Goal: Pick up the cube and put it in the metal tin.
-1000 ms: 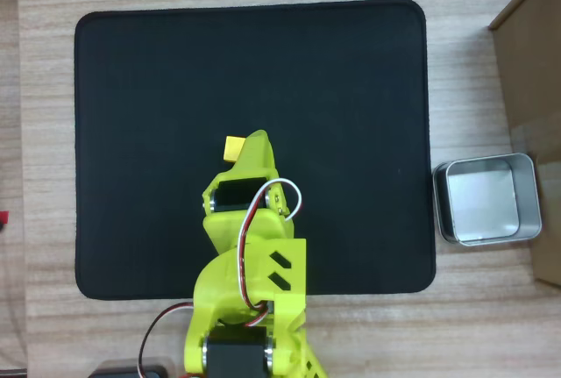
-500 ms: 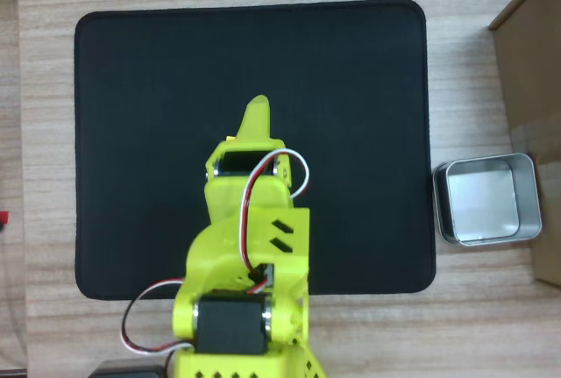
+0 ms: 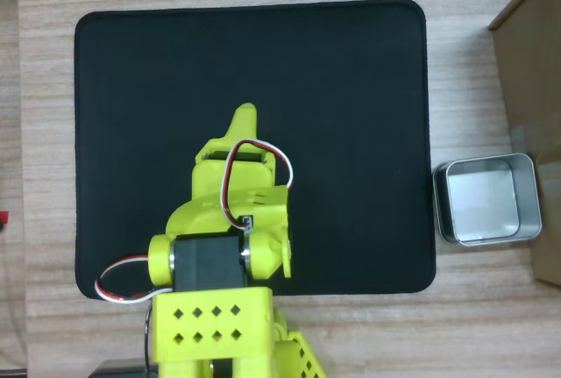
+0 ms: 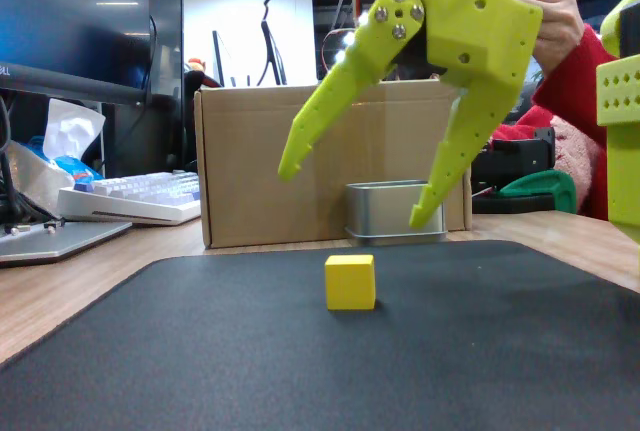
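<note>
My gripper [image 4: 350, 196] stands wide open above the mat [image 4: 330, 371], its two lime-yellow fingers spread apart and pointing down, holding nothing. In the fixed view the cube [image 4: 350, 282] sits on the mat below the gap between the fingers, clear of both tips. One finger [image 4: 320, 121] slants down past the cube's left side, and the other, dotted with small holes, hangs past its right side with its tip over the front wall of the tin [image 4: 385, 213].

The cube is small, plain and golden yellow, with flat matte faces and crisp edges. It rests square on the mat. I can read no mark, label or writing on it.

From overhead my arm [image 3: 230, 246] covers the lower middle of the mat [image 3: 351, 89], and one pointed fingertip [image 3: 242, 119] pokes out ahead of it near the mat's centre.

The tin [image 3: 528, 198] lies off the mat, just past its right edge, on the wooden table [image 3: 44, 132]. It is shallow, silver, rectangular with rounded corners, and its grey inside shines. I see no lettering on it. A brown box [image 3: 530, 89] lies just beyond the tin, also off the mat; in the fixed view the box [image 4: 260, 166] stands behind the mat and its face shows no print that I can read.
</note>
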`<move>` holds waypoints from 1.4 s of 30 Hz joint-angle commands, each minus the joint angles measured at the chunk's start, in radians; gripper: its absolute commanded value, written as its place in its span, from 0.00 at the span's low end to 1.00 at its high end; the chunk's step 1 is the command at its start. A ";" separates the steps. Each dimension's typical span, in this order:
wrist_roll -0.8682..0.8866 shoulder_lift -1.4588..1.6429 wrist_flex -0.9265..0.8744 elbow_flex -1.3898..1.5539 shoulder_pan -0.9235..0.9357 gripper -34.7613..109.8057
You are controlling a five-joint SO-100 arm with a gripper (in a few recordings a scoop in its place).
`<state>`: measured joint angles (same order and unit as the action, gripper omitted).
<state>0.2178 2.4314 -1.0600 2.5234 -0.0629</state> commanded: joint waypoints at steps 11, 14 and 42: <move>0.041 -0.210 0.135 -0.032 -0.034 0.48; 0.055 -0.242 0.137 -0.041 -0.040 0.48; 0.032 -0.233 0.163 -0.048 -0.021 0.24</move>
<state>0.2531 2.1460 -0.8989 2.4789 -0.0706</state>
